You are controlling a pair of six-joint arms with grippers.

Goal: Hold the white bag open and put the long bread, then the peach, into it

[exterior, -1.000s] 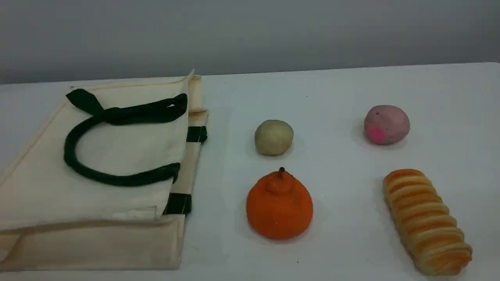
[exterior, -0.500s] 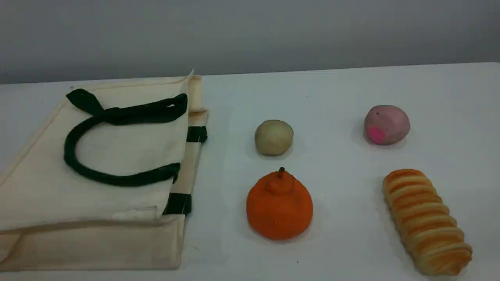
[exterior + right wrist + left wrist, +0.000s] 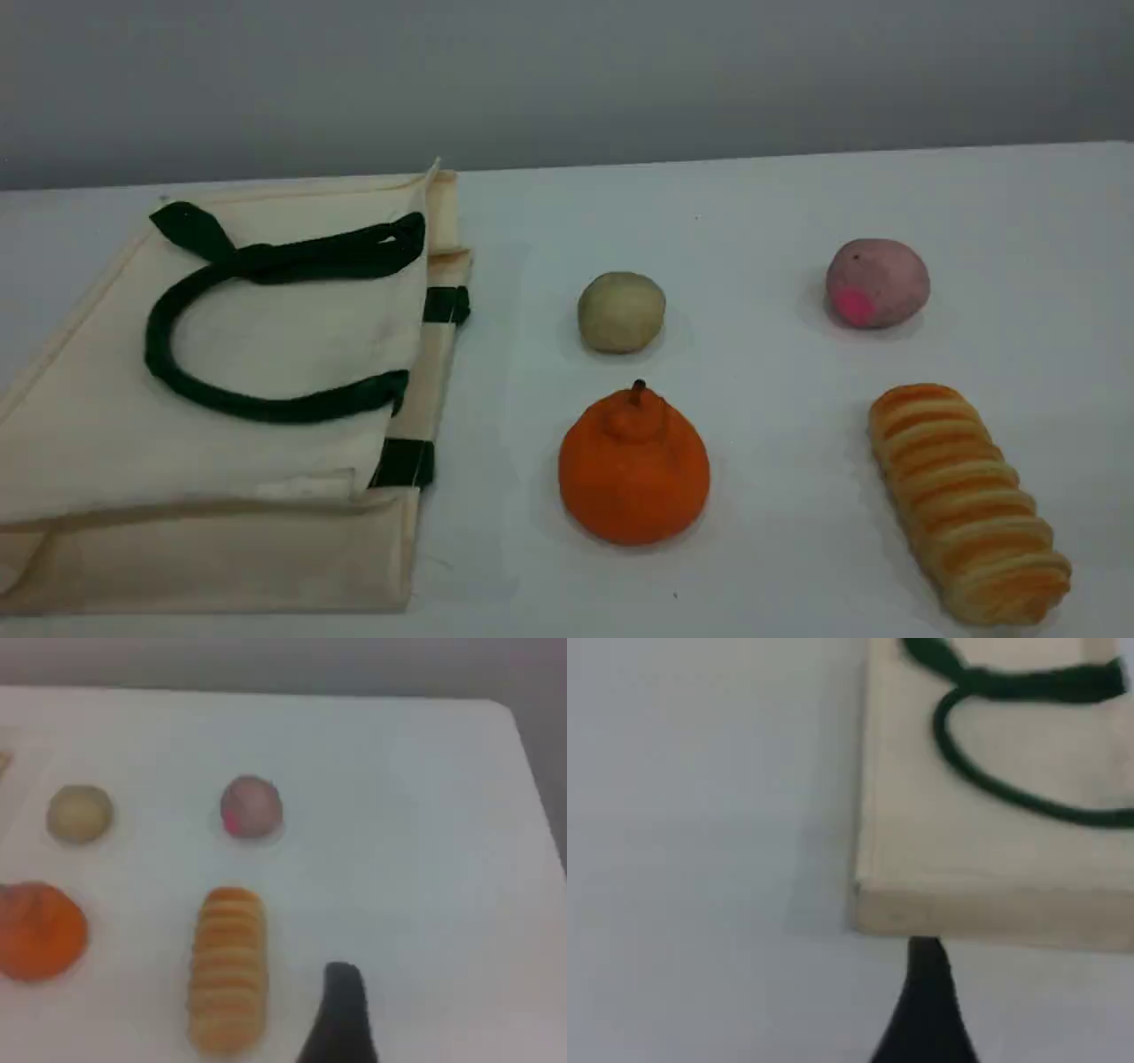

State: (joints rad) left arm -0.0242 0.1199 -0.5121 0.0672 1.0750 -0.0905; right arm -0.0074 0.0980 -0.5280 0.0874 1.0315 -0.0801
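A: Checking layout. White bag point(image 3: 266, 354) lies flat on the table point(image 3: 780, 204) at left, green handles point(image 3: 177, 354) on top. Orange fruit point(image 3: 633, 465) and beige ball point(image 3: 621, 312) beside it.
B: Food?
A: Long bread point(image 3: 970, 501) front right, peach point(image 3: 877, 283) behind it, apart.
B: Grippers?
A: Left gripper point(image 3: 926, 992) and right gripper point(image 3: 341, 1010) both spread wide, holding nothing, above the table.
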